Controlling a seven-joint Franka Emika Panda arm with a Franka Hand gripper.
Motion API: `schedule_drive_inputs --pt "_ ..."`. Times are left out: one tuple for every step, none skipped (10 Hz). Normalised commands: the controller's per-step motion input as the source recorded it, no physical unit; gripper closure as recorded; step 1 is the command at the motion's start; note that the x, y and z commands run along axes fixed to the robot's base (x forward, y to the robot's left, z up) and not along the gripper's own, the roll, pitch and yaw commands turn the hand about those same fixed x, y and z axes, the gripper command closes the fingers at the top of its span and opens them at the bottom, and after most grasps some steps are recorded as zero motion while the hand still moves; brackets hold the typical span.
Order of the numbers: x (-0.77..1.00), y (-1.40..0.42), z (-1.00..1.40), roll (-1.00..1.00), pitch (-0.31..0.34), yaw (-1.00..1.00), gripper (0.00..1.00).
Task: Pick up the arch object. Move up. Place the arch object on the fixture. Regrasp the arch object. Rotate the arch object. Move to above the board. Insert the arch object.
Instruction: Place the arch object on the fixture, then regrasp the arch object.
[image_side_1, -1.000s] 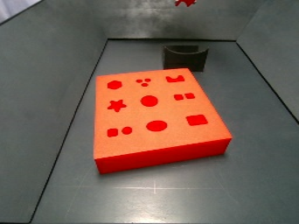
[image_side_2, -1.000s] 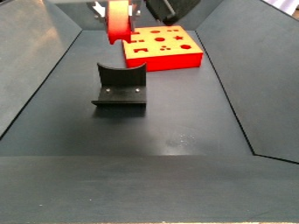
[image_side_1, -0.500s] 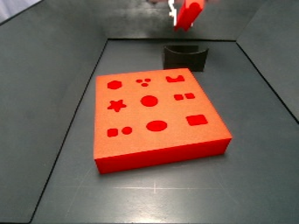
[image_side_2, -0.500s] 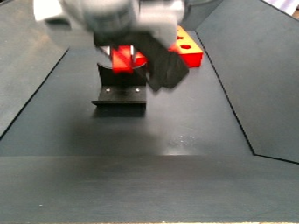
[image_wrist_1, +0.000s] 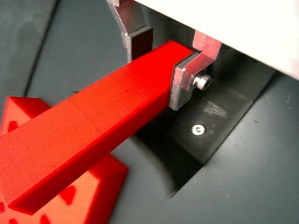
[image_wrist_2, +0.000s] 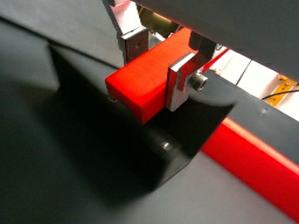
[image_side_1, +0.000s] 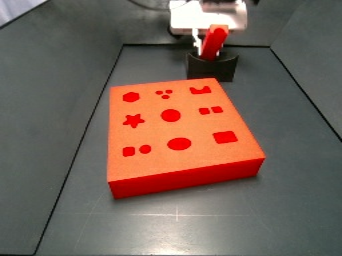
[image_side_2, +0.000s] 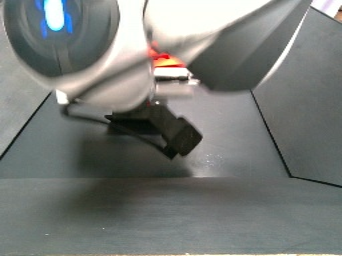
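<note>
In both wrist views the arch object (image_wrist_1: 93, 114), a long smooth bright red bar, lies crosswise between the silver fingers of my gripper (image_wrist_1: 163, 63), which is shut on it. Its end (image_wrist_2: 140, 83) hangs just over the dark fixture (image_wrist_2: 128, 149). From a side view the gripper (image_side_1: 210, 20) stands at the far end of the floor, holding the arch object (image_side_1: 211, 42) at a slant right above the fixture (image_side_1: 214, 65). The board (image_side_1: 181, 130), orange-red with darker shaped holes, lies nearer in the middle. Whether the bar touches the fixture cannot be told.
The grey floor is ringed by sloping dark walls (image_side_1: 54, 60). My arm (image_side_2: 147, 50) fills most of a side view, leaving only part of the fixture (image_side_2: 134, 122) showing beneath it. A strip of the board (image_wrist_2: 257, 157) runs close behind the fixture.
The gripper has come down with the arch object from high above to just over the fixture. The arm now blocks most of one side view.
</note>
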Motion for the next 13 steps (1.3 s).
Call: schedule_drive_inputs --pt "0.15 0.09 -0.75 -0.18 0.029 -0.08 1.00" --pt "0.11 0.09 -0.56 -0.14 0.019 -0.08 1.00" --pt "0.08 0.08 -0.56 -0.12 0.012 -0.07 1.00" --pt "0.08 0.07 -0.56 -0.12 0.013 -0.07 1.00" --pt "0.00 -0.50 -0.17 0.00 0.000 0.00 1.00" --pt "0.00 0.00 0.00 0.00 0.000 0.00 0.00" --pt "0.00 0.00 1.00 0.05 -0.016 0.02 0.00" --pt "0.00 0.00 1.00 0.05 -0.015 0.02 0.00" --pt "-0.02 -0.01 1.00 0.07 -0.006 0.03 0.00" --pt "-0.03 -0.01 1.00 0.07 0.014 0.03 0.00" --pt "-0.04 -0.01 1.00 0.07 0.026 0.03 0.00" --pt "-0.03 0.00 0.90 0.06 0.061 0.03 0.00" --pt "-0.03 0.00 0.78 0.05 0.074 0.02 0.00"
